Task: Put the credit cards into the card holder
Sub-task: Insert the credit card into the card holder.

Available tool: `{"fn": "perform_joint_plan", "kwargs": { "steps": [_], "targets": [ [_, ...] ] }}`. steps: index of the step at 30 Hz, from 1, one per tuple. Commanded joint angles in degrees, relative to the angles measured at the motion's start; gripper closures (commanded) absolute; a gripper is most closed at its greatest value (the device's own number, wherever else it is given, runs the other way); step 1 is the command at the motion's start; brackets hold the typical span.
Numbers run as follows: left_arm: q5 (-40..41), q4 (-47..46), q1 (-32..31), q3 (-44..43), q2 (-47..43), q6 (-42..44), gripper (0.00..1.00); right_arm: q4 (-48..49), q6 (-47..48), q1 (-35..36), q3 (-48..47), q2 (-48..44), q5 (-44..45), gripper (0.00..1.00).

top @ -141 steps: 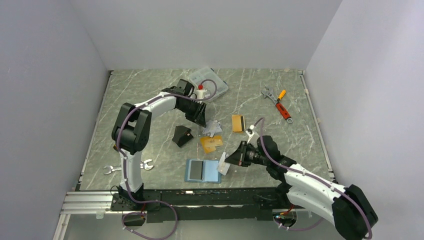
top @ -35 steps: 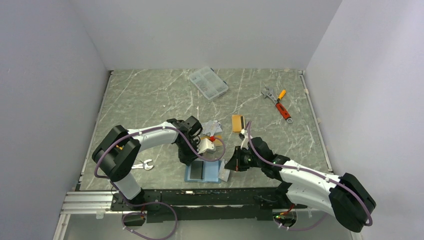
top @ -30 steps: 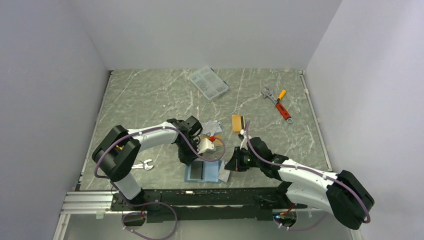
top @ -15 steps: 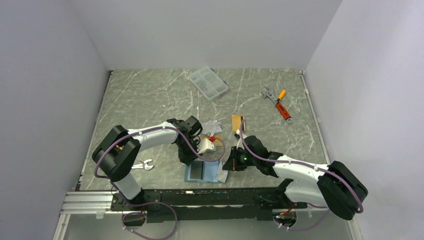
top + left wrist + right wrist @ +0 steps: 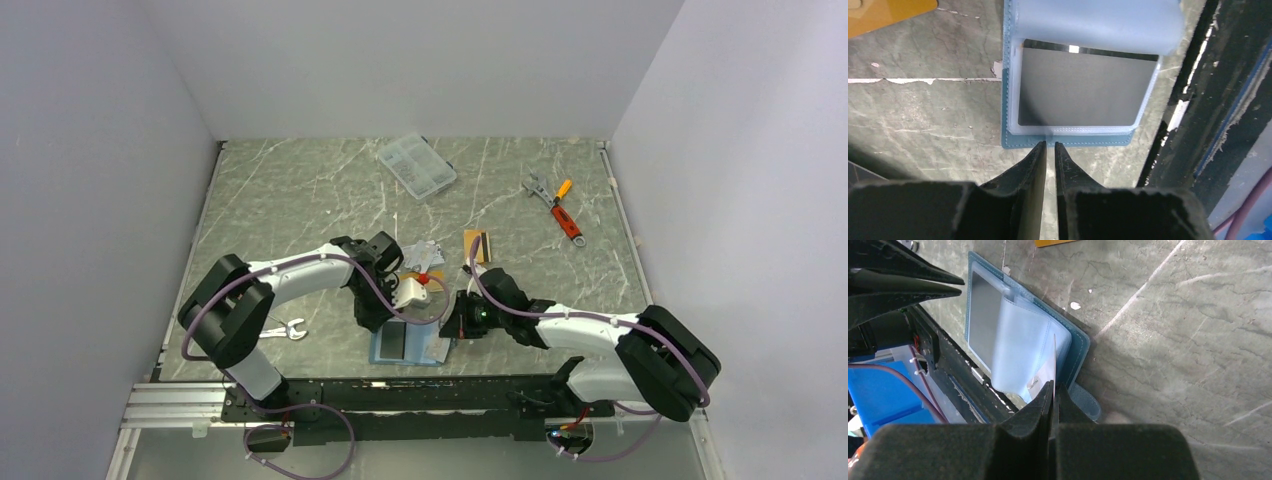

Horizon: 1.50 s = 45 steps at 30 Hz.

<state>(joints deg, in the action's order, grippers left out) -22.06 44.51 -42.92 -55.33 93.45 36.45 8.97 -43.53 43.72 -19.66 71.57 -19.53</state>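
The teal-blue card holder (image 5: 425, 350) lies open at the table's near edge, with a dark grey card (image 5: 1080, 87) in its left clear pocket. My left gripper (image 5: 1049, 144) is shut, tips on the holder's left edge (image 5: 1068, 141); from above it (image 5: 377, 318) sits beside the holder. My right gripper (image 5: 1054, 386) is shut on a silver-grey card (image 5: 1054, 357), held edge-on with its far end at the holder's light blue sleeves (image 5: 1020, 347). From above it (image 5: 453, 328) is at the holder's right side. An orange-gold card (image 5: 477, 246) and silver cards (image 5: 422, 250) lie further back.
A clear compartment box (image 5: 416, 167) stands at the back. An adjustable wrench and an orange-handled tool (image 5: 555, 205) lie at the back right, a small spanner (image 5: 287, 328) at the front left. The black rail (image 5: 400, 388) runs just in front of the holder's near edge. Another orange card (image 5: 888, 12) lies near the holder.
My right gripper has moved down with the silver card, at the holder's right side. My left gripper, which earlier came from the back, has moved forward to the holder.
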Motion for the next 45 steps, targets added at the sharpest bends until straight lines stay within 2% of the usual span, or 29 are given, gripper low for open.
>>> {"fn": "perform_joint_plan", "kwargs": {
  "steps": [1, 10, 18, 28, 32, 40, 45],
  "targets": [
    [-3.35, 4.42, -0.47, -4.74, -3.72, 1.17, 0.82, -0.05, 0.91, 0.34, -0.66, 0.72, 3.37, 1.00],
    [-12.86, 4.33, -1.25, -13.19, 0.07, 1.80, 0.81, 3.26, -0.24, 0.68, -0.44, 3.37, 1.31, 1.00],
    [-16.27, -0.75, -1.69, -14.83, 5.78, 0.54, 0.81, 6.06, -1.49, 1.75, -0.44, 5.71, 0.63, 1.00],
    [-20.58, -1.63, -1.77, -15.99, 9.76, -0.59, 0.80, 7.44, -1.74, 1.88, 0.19, 6.34, 0.92, 1.00],
    [-19.31, -1.47, -2.35, -15.68, 11.37, -0.44, 0.80, 7.58, -1.65, 1.79, 0.22, 6.28, 1.20, 1.00],
    [-6.88, -6.25, -4.07, -11.87, 10.86, -3.03, 0.83, 8.36, -1.96, 1.89, 1.19, 6.06, 1.19, 1.00],
    [-2.72, -6.48, -4.28, -10.61, 9.60, -2.30, 0.85, 6.57, -1.59, 1.83, 2.00, 4.19, 1.87, 1.00]
  ]
}}
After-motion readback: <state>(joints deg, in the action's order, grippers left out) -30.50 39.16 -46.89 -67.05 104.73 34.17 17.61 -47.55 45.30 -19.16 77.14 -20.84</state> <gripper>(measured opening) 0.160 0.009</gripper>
